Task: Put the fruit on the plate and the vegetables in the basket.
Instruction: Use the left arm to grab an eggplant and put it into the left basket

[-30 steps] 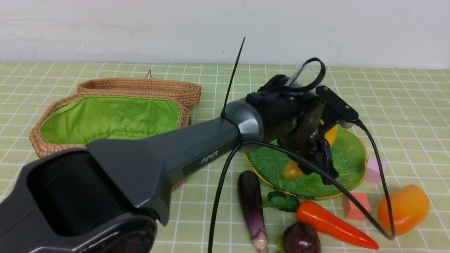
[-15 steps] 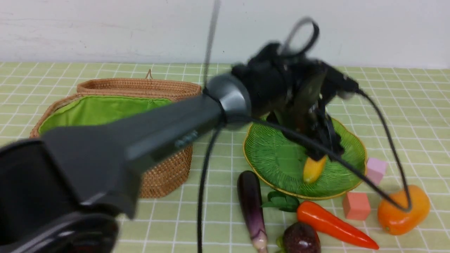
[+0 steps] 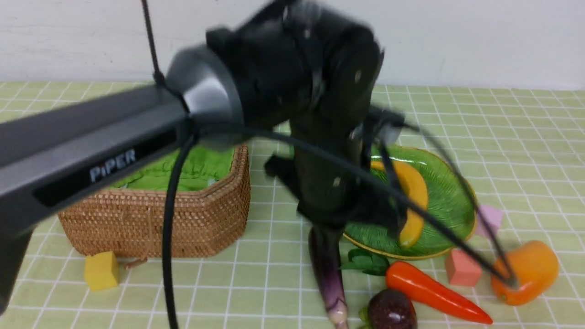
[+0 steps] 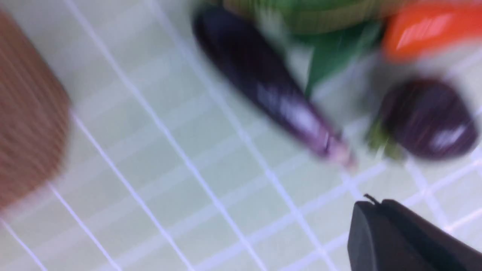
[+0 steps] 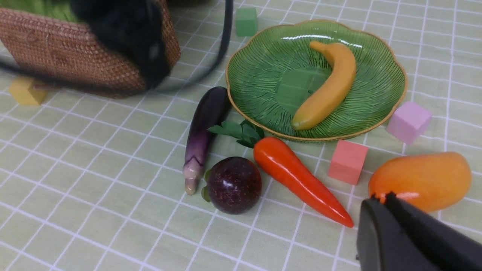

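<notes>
while my left gripper point(image 4: 371, 206) is hanging closed and empty over the tabletop point(image 4: 158, 195), the eggplant point(image 4: 263, 86) is lying just ahead of it, its pale stem end pointing toward the round purple fruit point(image 4: 425, 116); this view is smeared. the banana point(image 5: 327, 90) is already resting on the plate point(image 5: 271, 75). the carrot point(image 5: 297, 177), the mango point(image 5: 420, 180) and the round fruit are lying on the cloth, and i am seeing no gourd in any view. my right gripper point(image 5: 380, 201) is closed too, holding nothing, beside the mango.

step in hand, as i am judging it: i am going for the eggplant, which belongs in the basket point(image 3: 183, 219). to do this well i am planning to open the jaws before descending, turn them across the eggplant's length, and close on the thick dark middle, not the tapering stem, since the glossy skin is likely slippery.

edges and room: the eggplant's blunt end is sitting just beside the plate's rim, the carrot's leaves are near its flank, and the round fruit is close to its stem. the side facing the basket is offering bare tabletop, so i am favouring an approach from there. the basket wall is standing tall, so the lift is needing height before crossing it. the yellow cube point(image 3: 101, 270) is sitting by the basket's near corner, out of the path.
</notes>
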Robot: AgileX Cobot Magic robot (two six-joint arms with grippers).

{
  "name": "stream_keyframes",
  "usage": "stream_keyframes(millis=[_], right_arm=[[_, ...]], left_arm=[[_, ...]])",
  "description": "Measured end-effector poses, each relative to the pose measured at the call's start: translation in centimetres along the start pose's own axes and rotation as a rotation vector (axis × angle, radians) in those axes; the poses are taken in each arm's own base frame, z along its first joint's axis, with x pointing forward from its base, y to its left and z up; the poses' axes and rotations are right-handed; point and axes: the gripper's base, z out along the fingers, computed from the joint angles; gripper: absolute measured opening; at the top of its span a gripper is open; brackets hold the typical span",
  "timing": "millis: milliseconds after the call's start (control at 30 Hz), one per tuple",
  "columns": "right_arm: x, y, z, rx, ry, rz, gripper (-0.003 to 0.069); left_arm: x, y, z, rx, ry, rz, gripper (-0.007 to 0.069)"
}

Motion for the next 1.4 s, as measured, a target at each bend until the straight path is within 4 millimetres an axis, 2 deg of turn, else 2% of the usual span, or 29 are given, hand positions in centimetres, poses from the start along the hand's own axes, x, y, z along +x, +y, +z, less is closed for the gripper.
stream_keyframes(millis=[33,100,200,233,333,367,467,567,733,867,967,1000,1067,1233,1367,1400], right_arm=[[0.0,0.0,0.0,0.0,0.0,0.0,0.0015],[0.0,0.0,0.0,0.0,0.001,0.0,0.0018],[0.0,0.0,0.0,0.0,0.001,-0.009,0.0021],[0.0,0.0,0.0,0.0,0.002,-0.01,0.0021],[0.0,0.0,0.0,-0.001,0.005,-0.021,0.0021],[0.0,0.0,0.0,-0.001,0.005,-0.021,0.0021],[0.1,0.0,0.0,-0.002,0.006,-0.021,0.0021],[0.1,0.1,0.0,-0.008,0.011,-0.017,0.0021],[0.1,0.1,0.0,-0.01,0.013,-0.016,0.0022],[0.1,0.1,0.0,-0.01,0.012,-0.016,0.0025],[0.1,0.1,0.0,-0.014,0.011,-0.014,0.0029],[0.1,0.1,0.0,-0.014,0.011,-0.014,0.0029],[0.1,0.1,0.0,-0.013,0.011,-0.018,0.0031],[0.1,0.1,0.0,-0.012,0.012,-0.019,0.0031],[0.1,0.1,0.0,-0.015,0.011,-0.017,0.0031],[0.1,0.2,0.0,-0.018,0.01,-0.014,0.0031]], left_arm=[[0.2,0.1,0.4,-0.004,0.015,-0.006,-0.0006],[1.0,0.1,3.0,-0.014,0.093,-0.049,0.0051],[0.6,0.0,5.4,-0.018,0.099,-0.072,0.0196],[0.6,0.0,5.5,-0.017,0.098,-0.073,0.0206],[-0.1,0.0,6.8,-0.017,0.052,-0.092,0.043],[-0.2,0.0,7.0,-0.022,0.045,-0.101,0.047],[-0.4,0.3,8.2,-0.057,0.037,-0.14,0.0567],[-0.6,0.4,9.7,-0.078,0.043,-0.15,0.0599],[-0.8,0.4,11.6,-0.082,0.041,-0.15,0.0594],[-0.7,0.5,12.7,-0.102,0.054,-0.138,0.0554],[-0.5,0.7,12.8,-0.121,0.079,-0.137,0.0421],[-0.5,0.7,12.8,-0.121,0.079,-0.138,0.0411],[-0.3,0.9,12.7,-0.148,0.106,-0.134,0.0302],[0.0,1.1,12.4,-0.168,0.132,-0.131,0.0298],[0.3,1.2,10.6,-0.173,0.141,-0.136,0.0298],[0.4,1.2,9.2,-0.171,0.133,-0.139,0.0298]])
